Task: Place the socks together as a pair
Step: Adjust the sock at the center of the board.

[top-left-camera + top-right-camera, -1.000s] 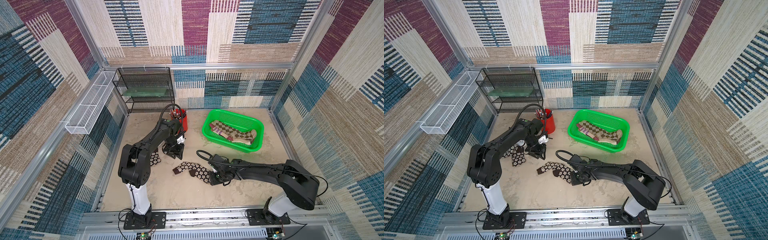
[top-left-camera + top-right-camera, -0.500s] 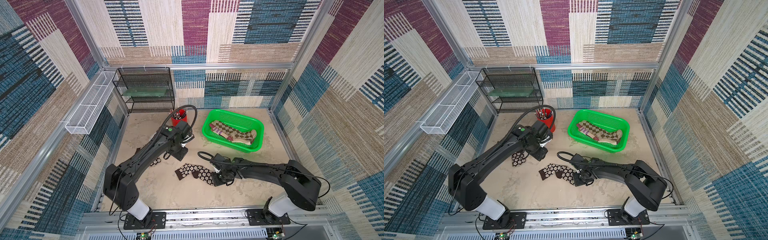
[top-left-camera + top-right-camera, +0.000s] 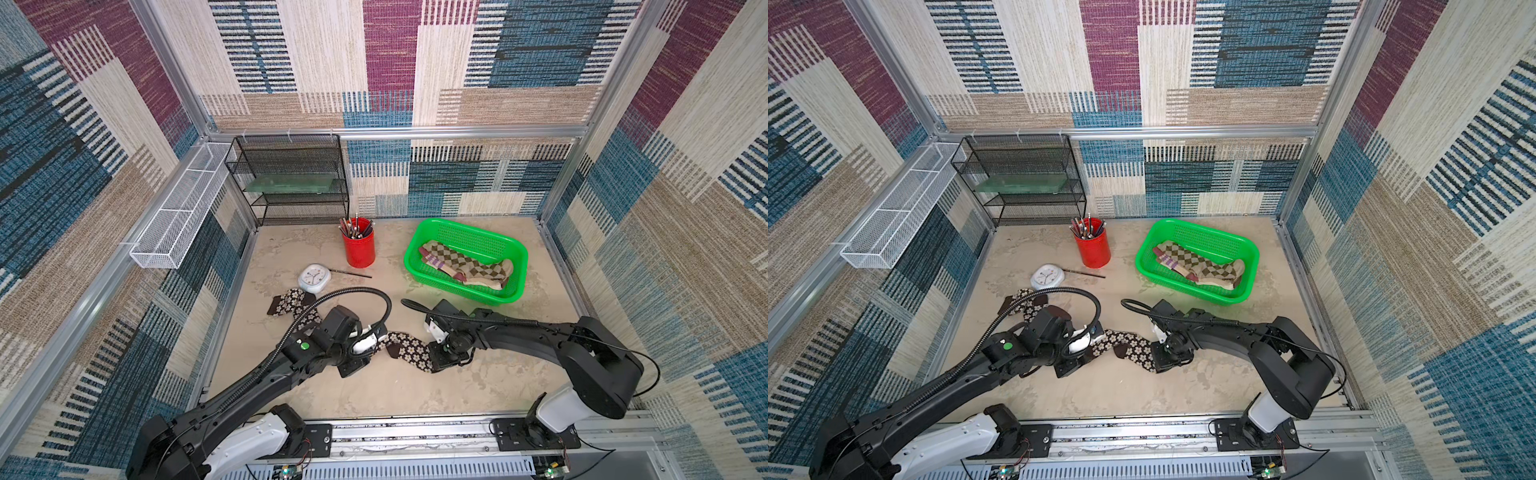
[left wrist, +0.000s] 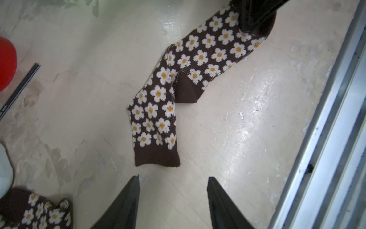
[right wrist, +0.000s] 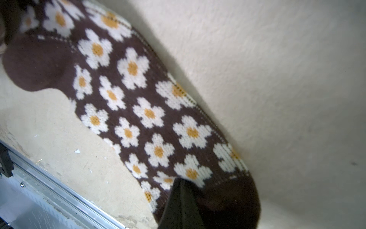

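Pinching, in my right gripper [image 5: 182, 198]: one dark brown knit sock with white flowers [image 3: 409, 351]. My right jaws are clamping tight on its plain brown toe end. From there the sock is trailing across the mottled beige tabletop [image 3: 374, 386], bending at the heel, with its plain brown cuff pointing toward my left arm.

My left gripper [image 4: 173, 178] is hovering just short of that cuff, its jaws parted and gripping nothing. The cuff is lying just ahead of the fingertips [image 4: 132, 192], not between them.

Farther back on my left, the matching flowered sock [image 3: 291, 301] is lying crumpled, apart from its partner and partly hiding behind my left arm's cable in both top views.

Just behind it, a rounded white plastic clock [image 3: 314, 277] is lying face up. A thin dark pencil [image 3: 351, 273] is lying loose between the clock and a red cylindrical cup [image 3: 359, 249], which is holding more pencils upright.

At the right rear, a bright green perforated plastic basket [image 3: 465, 226] is holding a brown-tan argyle knit sock [image 3: 469, 268], which is overlapping a beige knit sock with purple stripes [image 3: 436, 262].

Against the back wall, a black wire-mesh shelf [image 3: 291, 178] is standing in the left corner. A white wire-mesh tray [image 3: 178, 216] is hanging on the left wall.
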